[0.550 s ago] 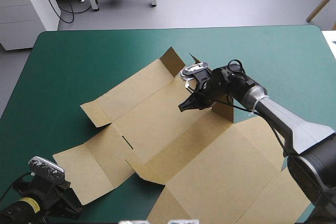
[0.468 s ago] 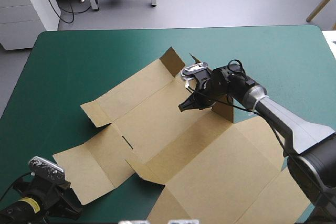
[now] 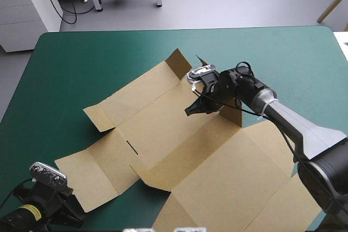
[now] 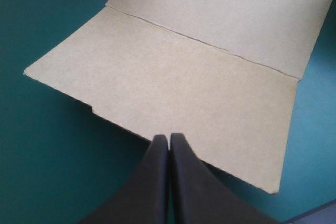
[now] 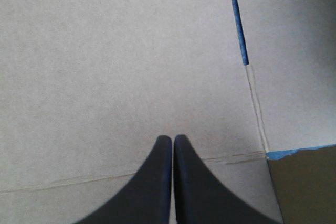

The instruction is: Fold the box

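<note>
The brown box (image 3: 163, 118) lies as a cut sheet, mostly flat, across the middle of the table. A short wall (image 3: 231, 111) stands upright at its far right, and a small flap (image 3: 178, 62) is raised at the far edge. My right gripper (image 3: 190, 112) is shut, its tip low over the sheet's middle panel beside that wall. In the right wrist view the gripper (image 5: 172, 138) points at plain board (image 5: 105, 51) near a narrow slot (image 5: 238, 22). My left gripper (image 3: 68, 217) sits at the near left corner. It is shut (image 4: 169, 136) at the edge of the nearest flap (image 4: 184, 77).
Teal-green cover (image 3: 81, 63) stretches wide on the far and left sides of the box. The sheet's near right panels (image 3: 244, 188) reach the table's near edge under the right arm. A slit (image 3: 132, 146) marks the left panel.
</note>
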